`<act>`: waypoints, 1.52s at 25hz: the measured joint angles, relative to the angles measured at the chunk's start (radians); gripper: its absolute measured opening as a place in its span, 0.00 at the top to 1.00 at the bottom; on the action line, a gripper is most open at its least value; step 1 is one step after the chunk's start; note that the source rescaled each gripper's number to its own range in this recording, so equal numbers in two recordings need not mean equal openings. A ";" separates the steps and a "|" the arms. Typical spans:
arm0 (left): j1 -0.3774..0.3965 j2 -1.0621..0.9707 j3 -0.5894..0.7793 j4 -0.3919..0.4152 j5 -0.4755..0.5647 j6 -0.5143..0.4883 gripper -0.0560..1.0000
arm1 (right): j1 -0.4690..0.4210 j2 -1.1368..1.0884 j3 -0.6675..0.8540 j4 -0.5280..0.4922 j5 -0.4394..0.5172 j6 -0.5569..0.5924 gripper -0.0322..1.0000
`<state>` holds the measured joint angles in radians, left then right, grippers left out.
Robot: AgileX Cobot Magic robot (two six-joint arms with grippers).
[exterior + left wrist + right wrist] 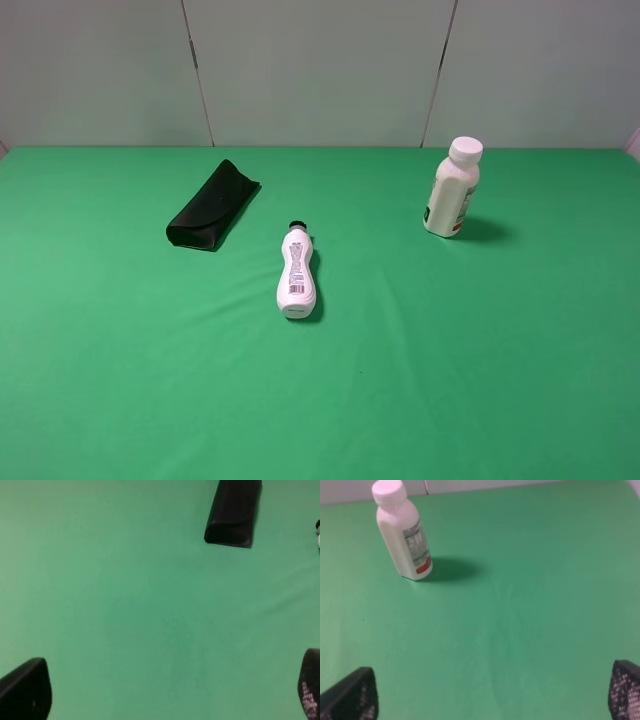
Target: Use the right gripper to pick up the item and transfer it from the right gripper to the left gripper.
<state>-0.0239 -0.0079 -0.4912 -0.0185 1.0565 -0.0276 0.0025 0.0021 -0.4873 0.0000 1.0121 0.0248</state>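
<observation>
The item, a stout cream-white bottle (453, 190) with a wide white screw cap, stands upright on the green cloth at the right rear. The right wrist view shows the same bottle (402, 532) well ahead of my right gripper (490, 695). That gripper is open, its black fingertips (352, 695) far apart over bare cloth with nothing between them. My left gripper (170, 690) is open too, holding nothing, over bare cloth. Neither arm appears in the exterior high view.
A slim curvy white bottle (297, 272) with a small black cap lies on its side near the middle. A flat black case (212, 205) lies at the left rear, and the left wrist view also shows the case (233, 512). Grey wall panels stand behind the table.
</observation>
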 joint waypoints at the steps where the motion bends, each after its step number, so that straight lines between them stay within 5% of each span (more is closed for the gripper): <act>1: 0.000 0.000 0.000 0.000 0.000 0.000 0.00 | 0.000 0.000 0.000 0.000 0.000 0.000 0.00; 38: 0.000 0.000 0.000 0.000 0.000 0.000 0.00 | 0.000 0.022 -0.005 0.000 0.004 0.026 0.00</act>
<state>-0.0239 -0.0079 -0.4912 -0.0185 1.0565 -0.0276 0.0025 0.0244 -0.4926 0.0000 1.0164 0.0510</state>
